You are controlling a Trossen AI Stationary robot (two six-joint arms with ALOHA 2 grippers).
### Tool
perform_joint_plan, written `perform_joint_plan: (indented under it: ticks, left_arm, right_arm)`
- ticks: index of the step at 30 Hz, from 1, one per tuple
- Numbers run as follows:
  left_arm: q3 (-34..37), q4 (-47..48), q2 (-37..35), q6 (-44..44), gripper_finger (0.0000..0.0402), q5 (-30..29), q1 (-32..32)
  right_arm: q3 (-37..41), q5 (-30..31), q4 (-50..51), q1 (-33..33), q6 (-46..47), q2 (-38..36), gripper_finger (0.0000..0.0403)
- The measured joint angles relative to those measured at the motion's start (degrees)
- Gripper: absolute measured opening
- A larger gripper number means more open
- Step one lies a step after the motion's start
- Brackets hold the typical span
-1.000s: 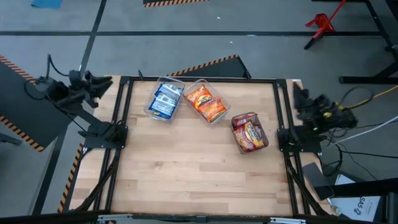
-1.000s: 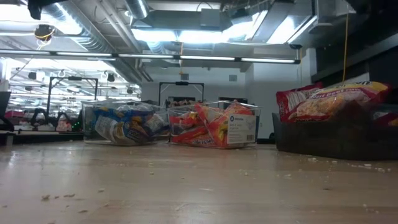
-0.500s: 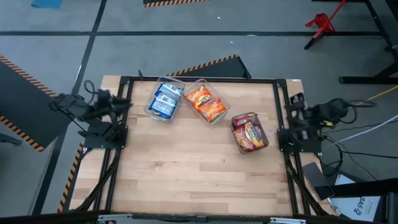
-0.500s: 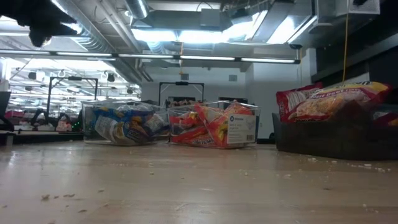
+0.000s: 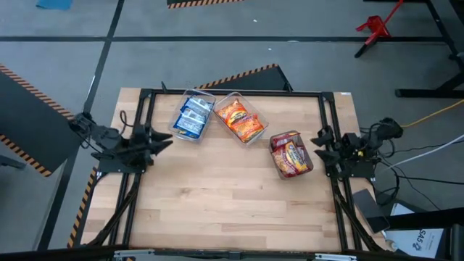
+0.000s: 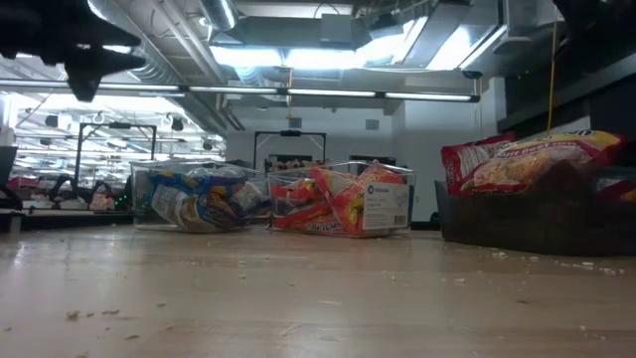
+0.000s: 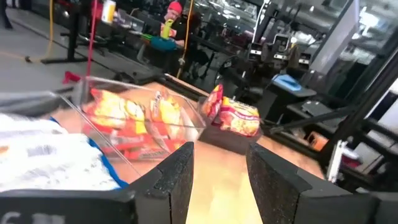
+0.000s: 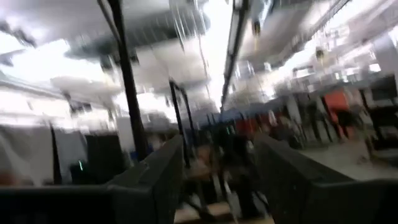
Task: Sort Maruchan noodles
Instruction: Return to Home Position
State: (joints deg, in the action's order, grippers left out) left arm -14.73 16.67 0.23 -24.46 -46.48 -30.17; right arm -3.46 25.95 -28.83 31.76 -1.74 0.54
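The Maruchan noodles lie in three bins on the wooden table. Blue-and-white packets [image 5: 193, 116] fill a clear bin, orange-yellow packets [image 5: 241, 120] fill the clear bin beside it, and red-brown packets [image 5: 292, 154] fill a dark bin [image 6: 537, 224]. My left gripper [image 5: 164, 141] hovers open over the table's left edge, pointing at the bins; its wrist view shows the fingers apart [image 7: 221, 180] with the packets beyond them. My right gripper [image 5: 319, 138] hovers open at the right edge, just right of the dark bin; its fingers also stand apart [image 8: 217, 186].
The bins stand in a slanting row across the table's far half. The near half of the tabletop [image 5: 232, 210] is bare wood with small crumbs [image 6: 94, 315]. A black frame [image 5: 330, 116] runs along the table's left, right and far sides.
Both arms have swung in from outside the table. The left gripper has moved toward the near edge and rightward over the table's left edge. The right gripper has moved toward the near edge and leftward, up to the dark bin. The bins and packets have stayed put.
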Motion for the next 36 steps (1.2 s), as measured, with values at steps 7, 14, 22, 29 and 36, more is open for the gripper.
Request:
perform_joint_plan:
  ticks: [7, 14, 22, 29, 36]
  left_arm:
    - [5.28, -4.39, -0.02, -1.90, 0.0141, 0.52, 0.01]
    - [5.39, -1.62, -0.04, 2.44, 0.0141, -6.40, 0.06]
    - [5.36, 7.32, -0.04, -5.24, 0.0141, -6.99, 0.06]
    - [5.36, 7.29, -0.04, -8.30, 0.0141, -1.43, 0.06]
    - [7.75, -7.11, -0.04, -0.65, 0.0141, 15.20, 0.06]
  right_arm:
    - [2.44, -8.65, -6.62, -8.75, 1.47, 0.76, 0.0182]
    - [2.51, -9.09, 7.74, -20.04, 8.13, 0.33, 0.0182]
    - [2.51, -7.34, 17.75, -29.80, 10.55, 0.33, 0.0182]
    - [2.51, -10.06, 20.49, -34.58, 10.84, 0.33, 0.0182]
    - [2.51, -14.12, 24.60, -34.78, 15.73, 0.35, 0.0182]
